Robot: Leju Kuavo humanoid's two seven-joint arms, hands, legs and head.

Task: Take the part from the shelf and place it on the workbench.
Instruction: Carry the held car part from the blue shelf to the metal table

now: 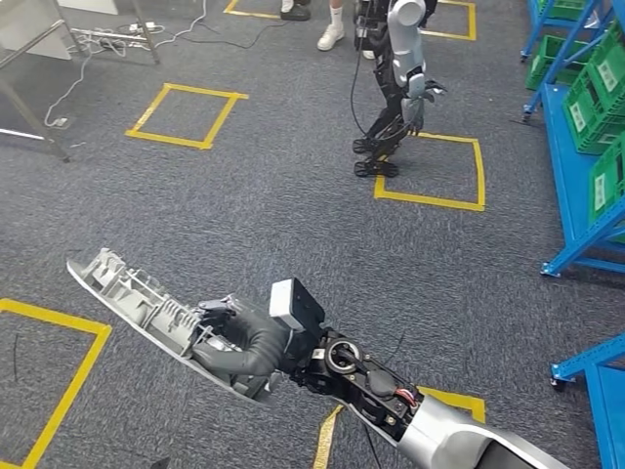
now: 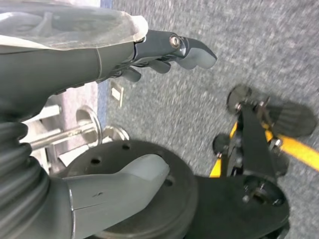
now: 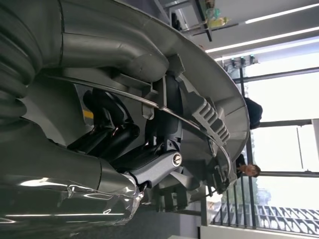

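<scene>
The part (image 1: 140,303), a long grey moulded plastic piece with ribs and clips on its upper face, is already off the shelf: the right hand (image 1: 247,342) holds it out over the grey carpet (image 1: 280,205), low in the head view at about seven o'clock from the picture's centre. The dark fingers (image 1: 221,318) are curled over its near end and the thumb comes up beneath, so the grip looks closed and firm; the right wrist view agrees, with the part (image 3: 211,99) lying across the hand (image 3: 124,144) and fingers hooked into its ribbing. So the picking half of the task seems done, and what is left is the carry and the setting down. No workbench can be made out for certain; a metal-legged frame (image 1: 33,59) stands at ten o'clock, and whether that is the bench I cannot tell. The blue shelves (image 1: 582,147) with green bins stand off at three o'clock, well apart from the part. Its long axis runs from about four o'clock, at the hand, out to ten o'clock, the free end pointing up and left and lying nearly level, ribbed side up. The left hand (image 2: 124,55) hangs beside the robot's body above the floor, its fingers loosely extended and apart with nothing in them. Another robot (image 1: 401,88) stands at one o'clock beside a yellow floor square (image 1: 431,200).
</scene>
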